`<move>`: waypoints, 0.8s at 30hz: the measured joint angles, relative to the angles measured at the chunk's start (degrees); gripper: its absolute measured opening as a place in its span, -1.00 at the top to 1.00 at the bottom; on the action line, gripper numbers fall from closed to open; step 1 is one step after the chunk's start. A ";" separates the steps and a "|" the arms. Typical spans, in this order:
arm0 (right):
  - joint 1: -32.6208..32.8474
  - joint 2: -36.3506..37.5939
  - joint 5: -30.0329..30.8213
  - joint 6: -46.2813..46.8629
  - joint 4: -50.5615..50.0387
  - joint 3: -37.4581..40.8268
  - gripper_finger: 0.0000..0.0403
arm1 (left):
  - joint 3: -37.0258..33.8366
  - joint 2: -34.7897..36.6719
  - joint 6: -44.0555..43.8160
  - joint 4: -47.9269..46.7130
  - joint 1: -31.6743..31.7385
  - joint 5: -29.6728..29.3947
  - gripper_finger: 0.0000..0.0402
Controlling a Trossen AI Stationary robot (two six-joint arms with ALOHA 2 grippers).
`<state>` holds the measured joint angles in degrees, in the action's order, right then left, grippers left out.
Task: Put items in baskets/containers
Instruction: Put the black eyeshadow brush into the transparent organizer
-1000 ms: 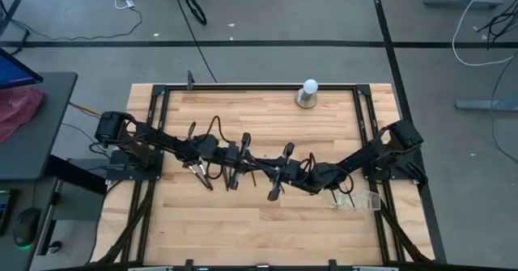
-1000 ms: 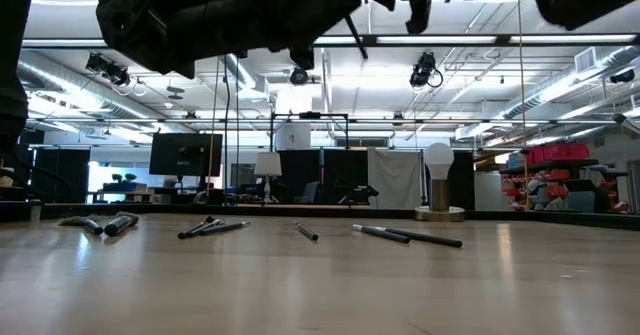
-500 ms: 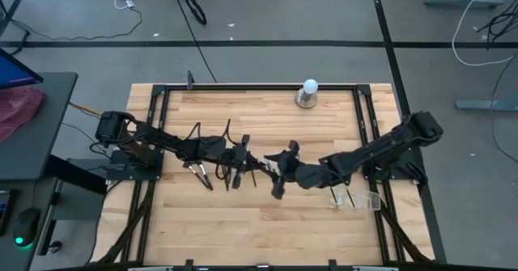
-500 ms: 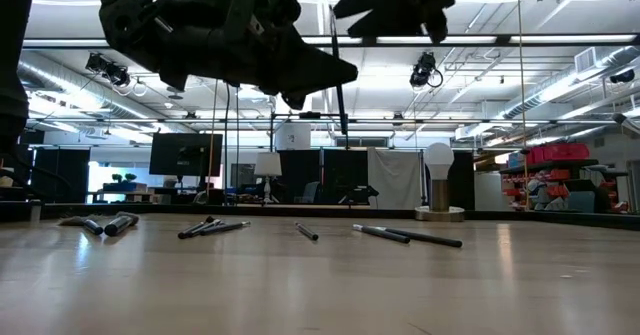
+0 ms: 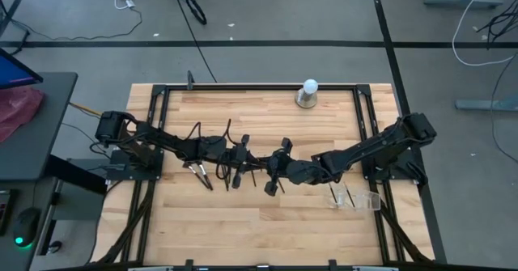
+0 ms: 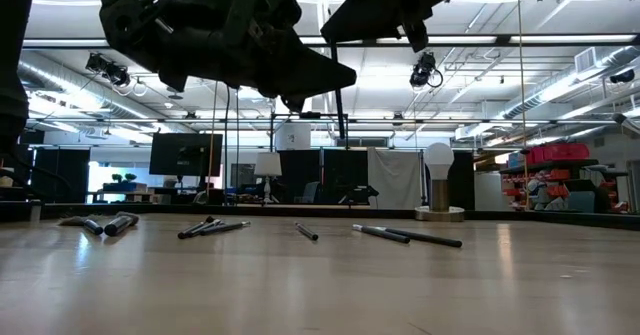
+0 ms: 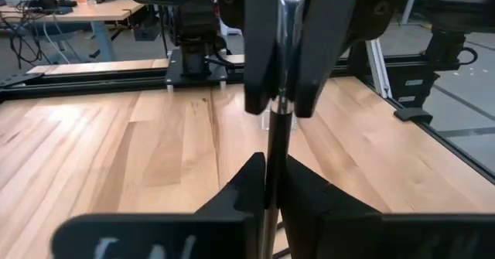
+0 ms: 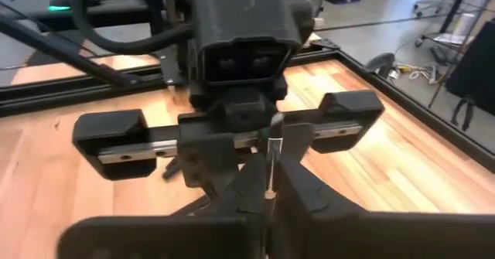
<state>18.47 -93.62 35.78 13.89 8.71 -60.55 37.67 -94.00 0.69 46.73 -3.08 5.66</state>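
I hold one makeup brush (image 7: 272,158) in the air above the middle of the table (image 5: 210,222), upright, with both sets of jaws clenched on it: the left jaws low on its thin handle, the right jaws higher up on the metal collar and facing them. It looks like a hand-over to the right arm, since the clear organiser (image 5: 354,198) stands well apart, near that arm's base. To do it well, I should make sure the right jaws grip the collar squarely before the left jaws let go, then draw the left arm straight back so the brush does not twist. The other brushes (image 6: 405,237) lie scattered on the table below.
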 joint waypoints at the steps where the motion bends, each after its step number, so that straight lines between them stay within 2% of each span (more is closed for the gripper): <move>1: 0.29 0.00 0.35 0.23 -0.17 0.00 0.92 | 0.00 0.00 0.21 0.09 -0.01 0.17 0.74; 4: 1.40 1.68 1.48 1.10 -4.24 -1.00 0.93 | 0.00 0.00 1.42 -0.06 -0.03 1.43 0.53; 6: 2.80 3.43 2.91 4.34 -11.39 -4.06 0.96 | 0.00 0.00 1.42 -0.39 -0.03 1.98 0.37; 9: 5.77 5.25 3.68 13.61 -30.34 -10.75 0.96 | 0.00 0.00 1.41 -1.80 -0.05 1.44 0.12; 13: 10.43 6.31 2.90 31.30 -57.90 -21.29 0.96 | 0.00 0.00 1.39 -4.51 -0.03 0.03 -0.12; 17: 16.88 6.38 1.78 50.67 -80.63 -28.16 0.96 | 0.00 0.00 1.39 -6.52 -0.03 -1.02 -0.23; 21: 24.61 6.32 0.17 71.71 -96.66 -28.79 0.96 | 0.00 0.00 1.39 -6.81 -0.03 -1.55 -0.24; 24: 29.92 7.03 -1.00 81.45 -98.62 -25.44 0.96 | 0.00 0.00 1.39 -6.77 -0.03 -1.57 -0.21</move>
<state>48.39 -86.59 34.78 95.34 -89.91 -86.00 37.67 -94.00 2.08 39.96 -3.11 4.10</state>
